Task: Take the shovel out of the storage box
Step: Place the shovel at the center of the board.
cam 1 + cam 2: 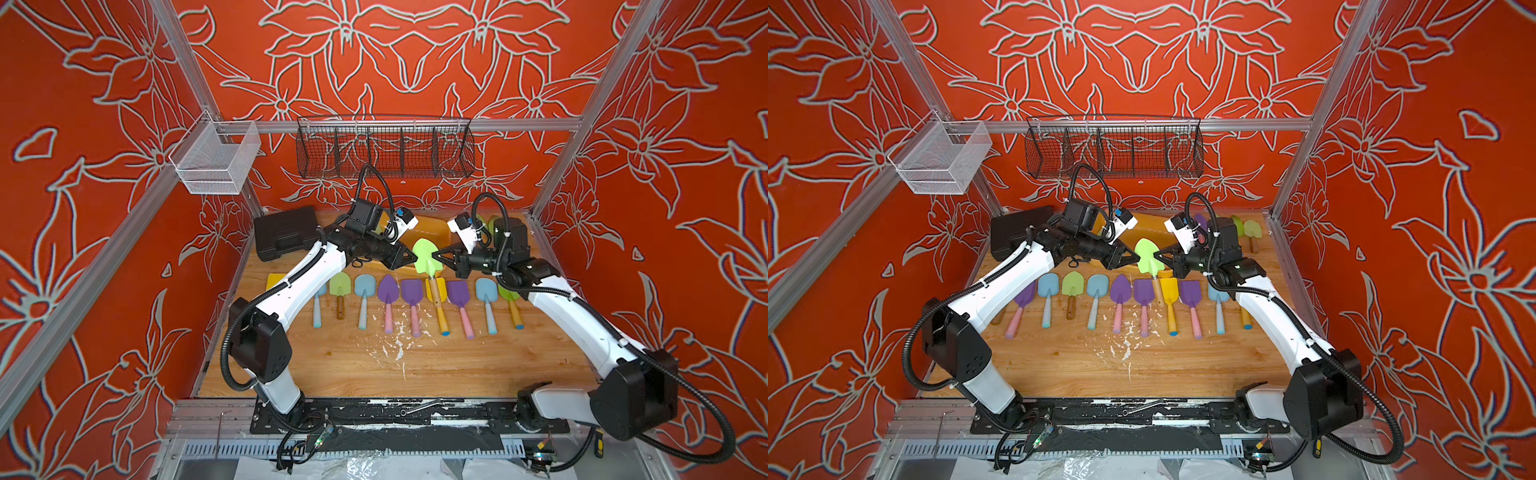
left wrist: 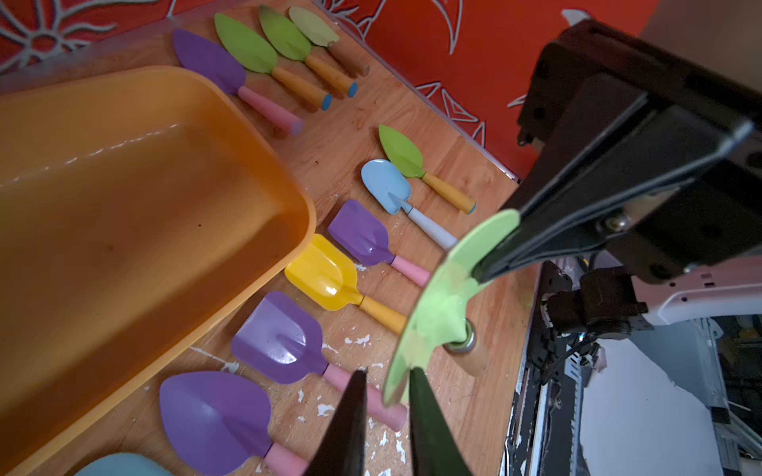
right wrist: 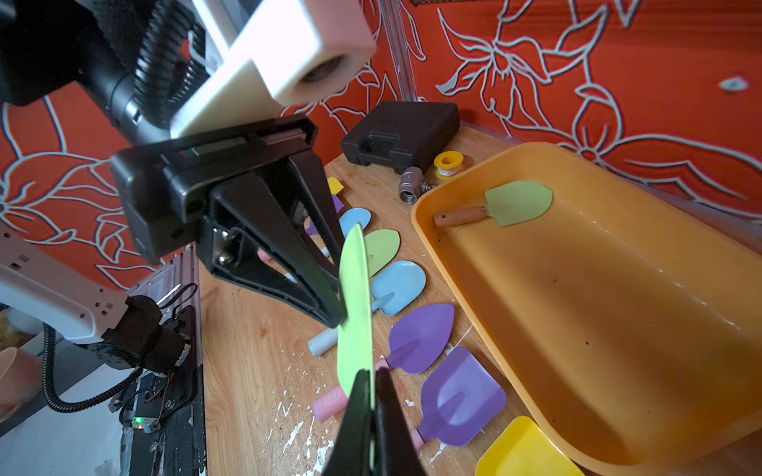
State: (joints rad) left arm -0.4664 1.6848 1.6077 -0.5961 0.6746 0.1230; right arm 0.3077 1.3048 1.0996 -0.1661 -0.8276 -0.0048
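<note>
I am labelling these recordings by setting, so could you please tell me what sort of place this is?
Probably a robot test cell, not a real shed: an aluminium frame lined with red floral panels, two robot arms mounted at a wooden tabletop, and small shovels laid in a row.

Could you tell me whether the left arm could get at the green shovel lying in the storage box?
Probably not yet: the left gripper is clamped on the raised shovel, which the right gripper also holds. Nothing covers the box shovel in the storage box, so once freed, likely yes.

Shovel row (image 2: 276, 338) just beside storage box (image 2: 123, 206)
</note>
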